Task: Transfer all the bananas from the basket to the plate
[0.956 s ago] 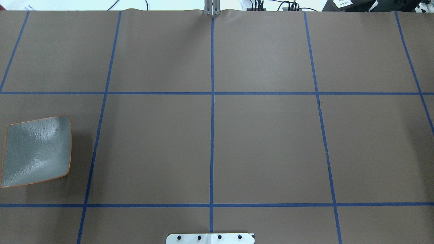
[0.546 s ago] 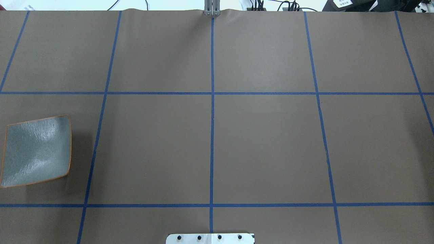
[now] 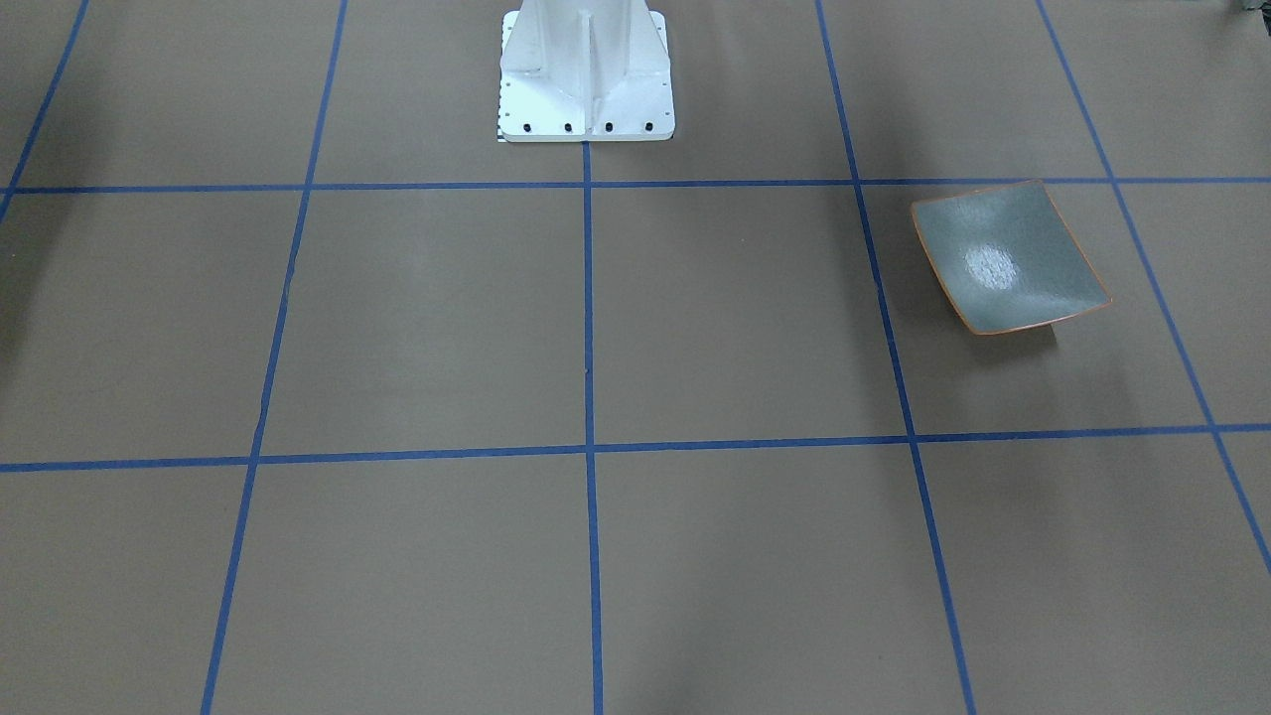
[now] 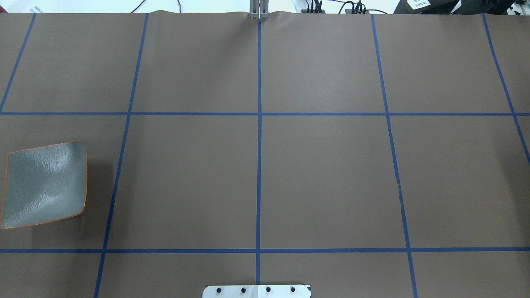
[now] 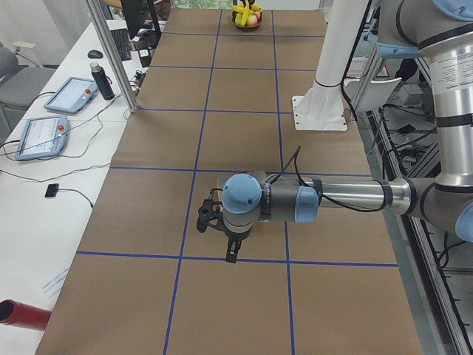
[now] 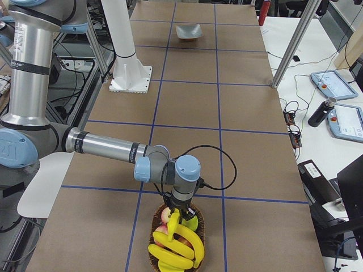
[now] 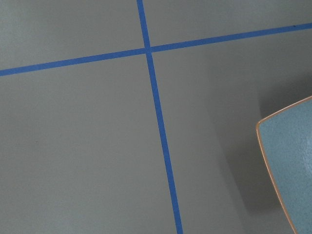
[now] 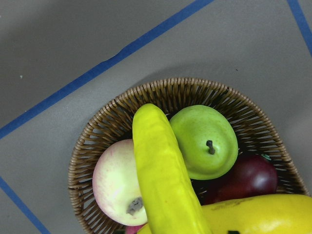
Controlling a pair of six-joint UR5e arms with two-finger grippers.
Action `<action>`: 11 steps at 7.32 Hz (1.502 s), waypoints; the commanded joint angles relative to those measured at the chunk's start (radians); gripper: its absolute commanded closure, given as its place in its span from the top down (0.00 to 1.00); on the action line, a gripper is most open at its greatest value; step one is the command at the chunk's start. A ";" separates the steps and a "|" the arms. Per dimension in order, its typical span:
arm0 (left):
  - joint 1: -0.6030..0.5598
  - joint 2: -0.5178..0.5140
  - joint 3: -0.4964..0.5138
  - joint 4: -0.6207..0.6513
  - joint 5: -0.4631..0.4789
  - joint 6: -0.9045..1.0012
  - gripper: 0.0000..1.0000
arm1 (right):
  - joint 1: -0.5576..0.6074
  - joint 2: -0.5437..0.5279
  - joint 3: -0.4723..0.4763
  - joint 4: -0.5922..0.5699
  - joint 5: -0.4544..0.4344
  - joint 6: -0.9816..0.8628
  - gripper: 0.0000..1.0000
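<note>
exterior right view shows you the right gripper (image 6: 174, 216) at the bananas (image 6: 181, 246) in the basket (image 8: 88, 158); you cannot tell whether it is spread or closing, while the left gripper (image 5: 231, 255) is spread. the plate (image 4: 43, 184) hugs the overhead view's nine o'clock edge.

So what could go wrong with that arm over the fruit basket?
The smooth yellow banana rests against a green pear and a pale pink apple in the woven brown basket; lifting it might jostle them out. The grey-green plate sits far off on the robot's left, so a long carry could let it slip from the right claw.
</note>
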 commanded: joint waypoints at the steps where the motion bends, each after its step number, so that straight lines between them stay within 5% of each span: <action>1: 0.000 0.004 0.000 0.000 0.000 0.000 1.00 | -0.002 0.015 0.018 0.026 -0.014 0.005 0.00; 3: 0.000 0.004 -0.001 0.000 -0.006 -0.002 1.00 | 0.001 0.029 0.064 0.011 -0.006 0.008 0.00; 6: -0.002 -0.057 -0.016 -0.008 -0.005 -0.006 1.00 | 0.032 0.139 0.138 -0.187 0.008 0.025 0.00; 11: 0.002 -0.213 0.025 -0.207 -0.018 -0.123 1.00 | 0.002 0.325 0.150 -0.204 0.253 0.505 0.00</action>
